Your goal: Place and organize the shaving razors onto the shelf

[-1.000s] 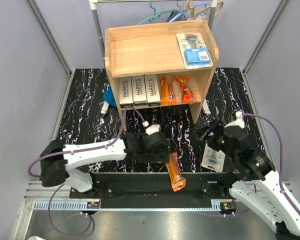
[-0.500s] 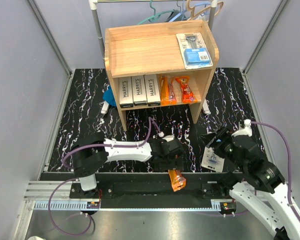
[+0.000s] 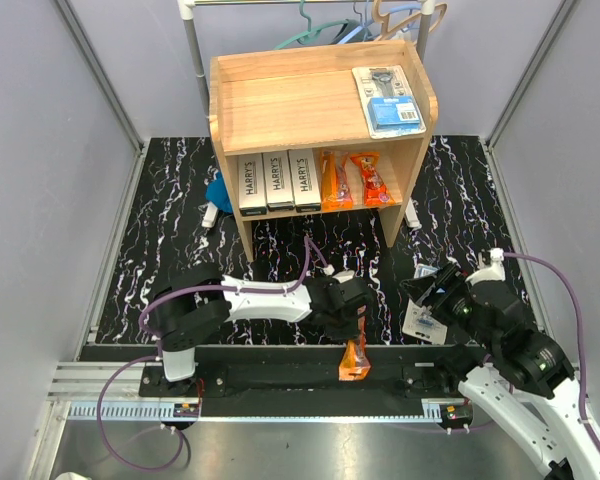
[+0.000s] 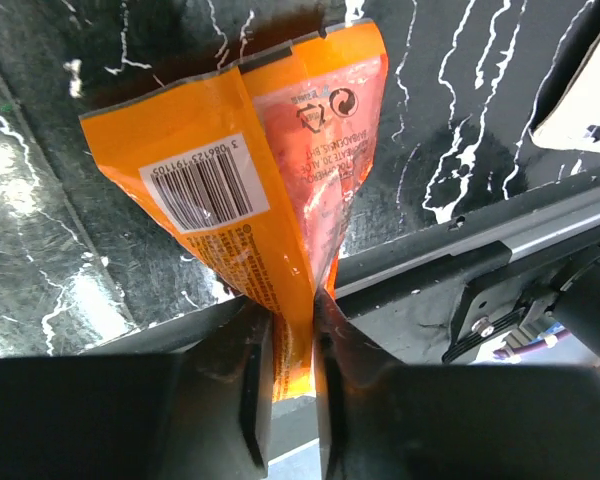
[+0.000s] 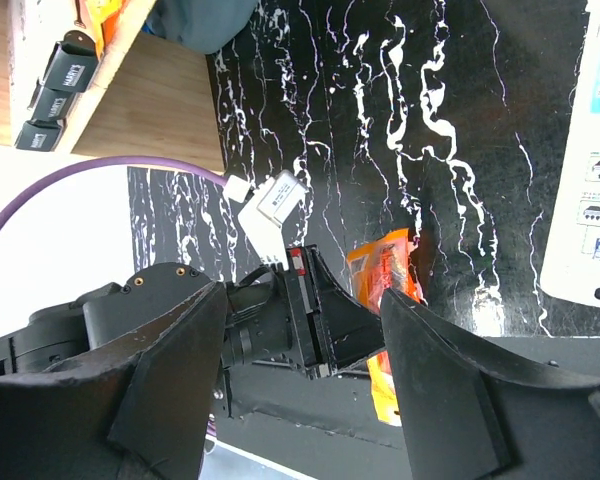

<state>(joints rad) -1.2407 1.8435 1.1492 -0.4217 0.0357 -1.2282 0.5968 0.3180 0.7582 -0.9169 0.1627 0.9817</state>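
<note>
Left wrist view: left gripper pinches the orange packet between its fingers at the table edge; right gripper spread wide.

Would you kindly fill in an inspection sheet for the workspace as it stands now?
Surface: black marbled tabletop, no spills seen.
Job's things: shelf holds three Harry's boxes and two orange packets below, one blister pack on top; second blister pack lies on the tabletop by the right arm.
Clutter: blue object beside shelf's left panel.
Grippers: left gripper shut on third orange packet at the near edge; right gripper open, empty.
Cables: purple cables loop along both arms.
Surroundings: grey walls; clothes rail with hangers behind shelf.
</note>
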